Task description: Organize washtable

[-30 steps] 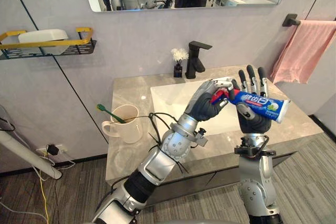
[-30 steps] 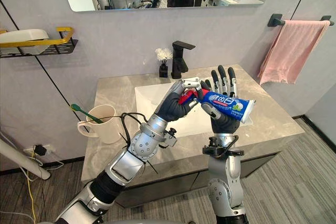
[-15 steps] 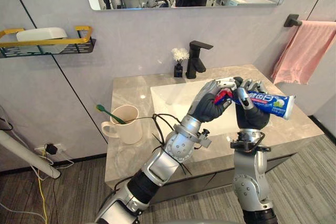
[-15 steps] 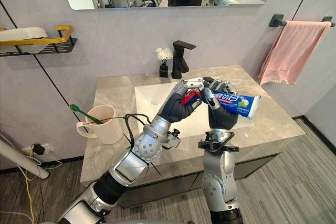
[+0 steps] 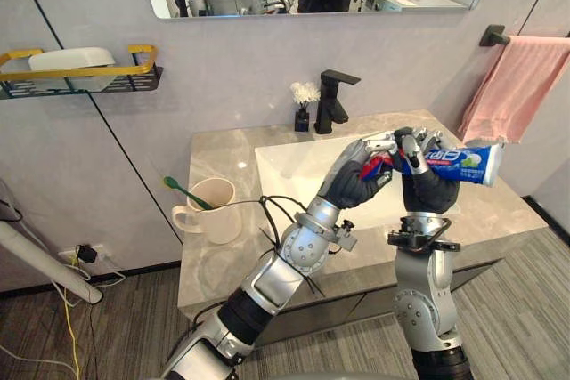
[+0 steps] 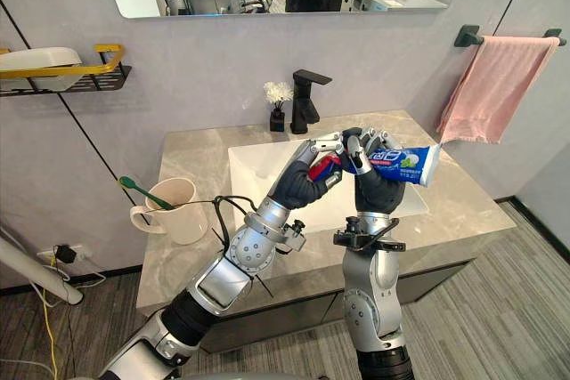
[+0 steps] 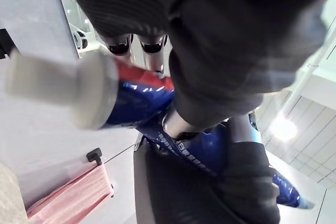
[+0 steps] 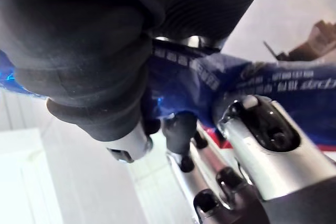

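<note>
Fingers [image 5: 378, 140] of left hand [image 5: 353, 182] and right hand [image 5: 426, 190] both tight round glossy blue toothpaste tube [image 5: 465, 165], flat-ended.

Right hand [image 8: 79, 77]: dark ribbed cover and thick dark thumb, curled round a blue toothpaste tube [image 8: 220, 77] with white print. Left hand [image 8: 262, 129]: silver dark-tipped fingers closed on the tube's red-banded end from the opposite side. Beyond the tube: pale grey wall [image 8: 79, 192], small dark wall bracket [image 8: 273, 51], pinkish-brown cloth edge [image 8: 317, 38].
</note>
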